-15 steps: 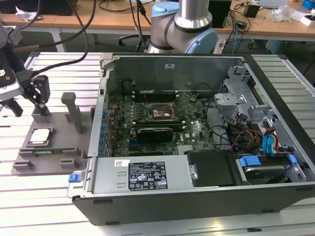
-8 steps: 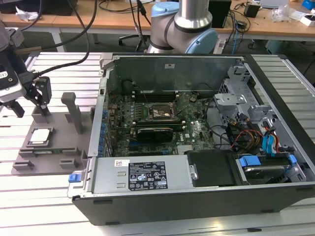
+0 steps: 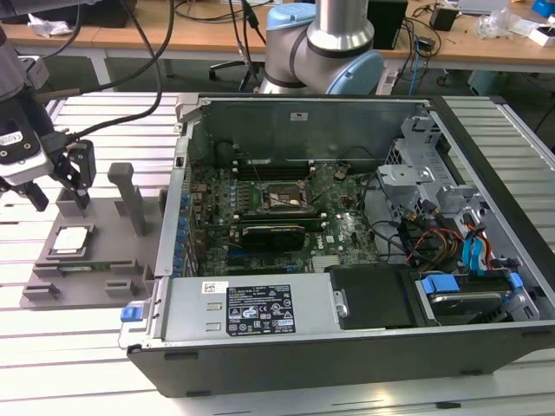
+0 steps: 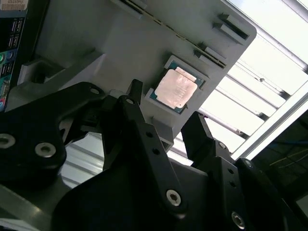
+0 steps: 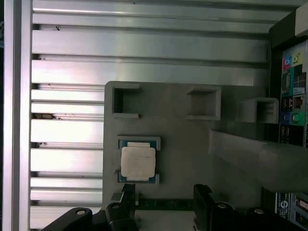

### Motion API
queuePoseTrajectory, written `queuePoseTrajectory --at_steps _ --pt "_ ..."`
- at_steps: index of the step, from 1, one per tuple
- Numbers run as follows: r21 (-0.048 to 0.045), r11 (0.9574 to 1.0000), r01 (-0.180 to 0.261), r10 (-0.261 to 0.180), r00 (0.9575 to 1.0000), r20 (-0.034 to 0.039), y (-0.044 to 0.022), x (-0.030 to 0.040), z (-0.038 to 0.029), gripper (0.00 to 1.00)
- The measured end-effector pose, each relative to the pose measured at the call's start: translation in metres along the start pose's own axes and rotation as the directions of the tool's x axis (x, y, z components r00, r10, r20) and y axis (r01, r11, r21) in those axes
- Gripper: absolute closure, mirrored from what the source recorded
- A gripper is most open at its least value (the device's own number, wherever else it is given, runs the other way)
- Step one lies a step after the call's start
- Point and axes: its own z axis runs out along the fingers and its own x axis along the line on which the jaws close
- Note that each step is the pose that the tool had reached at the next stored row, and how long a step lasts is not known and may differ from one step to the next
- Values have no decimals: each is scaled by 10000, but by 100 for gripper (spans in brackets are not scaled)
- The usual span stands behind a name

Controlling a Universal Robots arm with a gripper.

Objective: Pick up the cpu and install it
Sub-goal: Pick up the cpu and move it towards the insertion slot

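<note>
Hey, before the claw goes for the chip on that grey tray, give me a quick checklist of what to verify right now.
1. Claw open and empty: ok.
2. Chip lying flat in its pocket on the tray: ok.
3. Claw centred over the chip: not yet; both wrist views show the chip off to one side.
4. Upright post apart from the claw in the exterior view: ok.
5. Socket on the board open and bare: cannot tell.

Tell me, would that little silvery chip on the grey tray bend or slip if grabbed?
Probably stiff: the cpu shows a flat metal lid, so it shouldn't flop. Likely light, being thin and small against the tray. Raised edges border it, so a push probably wouldn't slide it.
</note>
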Motion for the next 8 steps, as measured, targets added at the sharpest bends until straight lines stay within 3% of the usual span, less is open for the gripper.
queuePoseTrajectory --at_steps 8 --pt "1 10000 15 -15 10000 -1 21 35 66 40"
